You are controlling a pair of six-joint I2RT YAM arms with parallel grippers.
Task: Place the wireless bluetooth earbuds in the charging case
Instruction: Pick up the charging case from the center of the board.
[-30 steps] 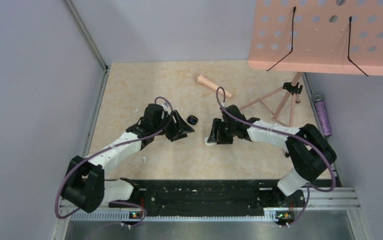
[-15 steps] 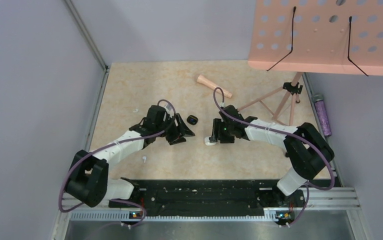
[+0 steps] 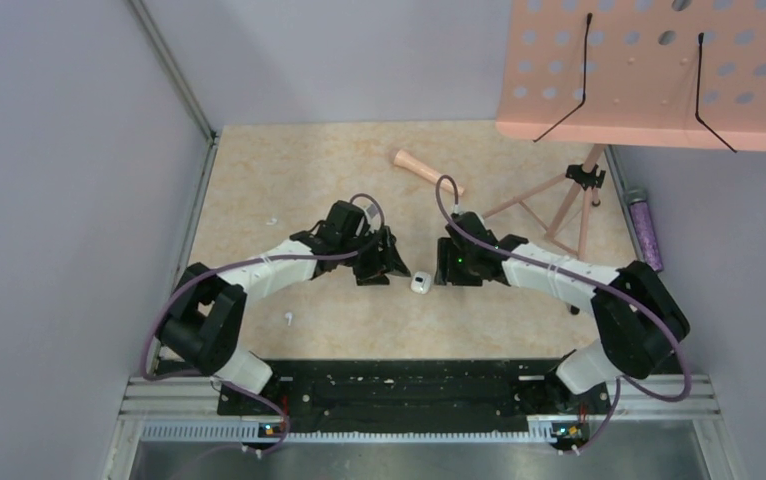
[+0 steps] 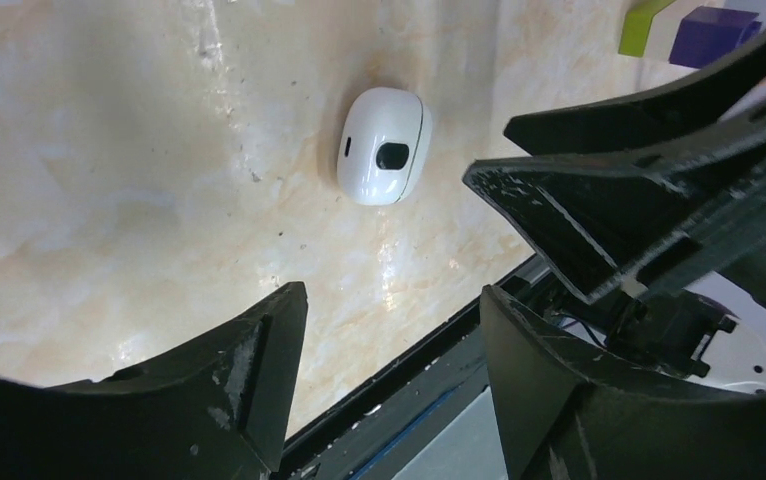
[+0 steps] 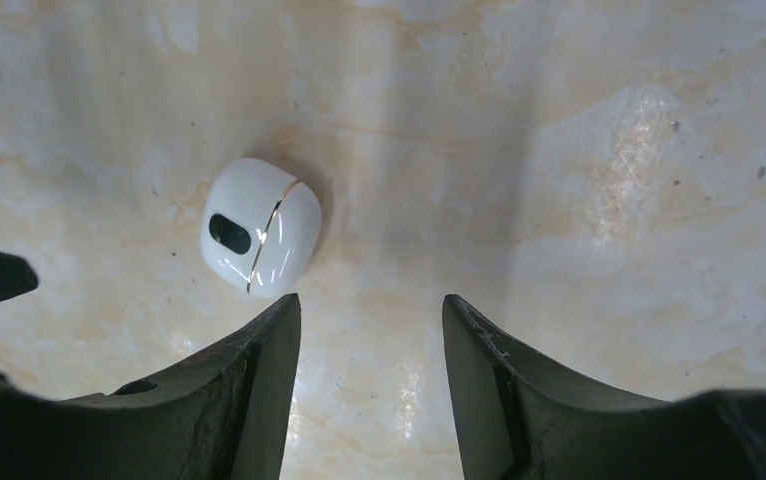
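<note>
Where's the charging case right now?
Top view: the charging case lies mid-table, in the gap between the left gripper and the right gripper, touching neither.

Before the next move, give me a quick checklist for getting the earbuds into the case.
1. Lid of the case open: not ok, it lies shut on the table.
2. Is the left gripper open and empty: ok.
3. Is the right gripper open and empty: ok.
4. Nothing touching the case: ok.
5. Both earbuds found: cannot tell; one earbud lies on the table, the other is not clear.
</note>
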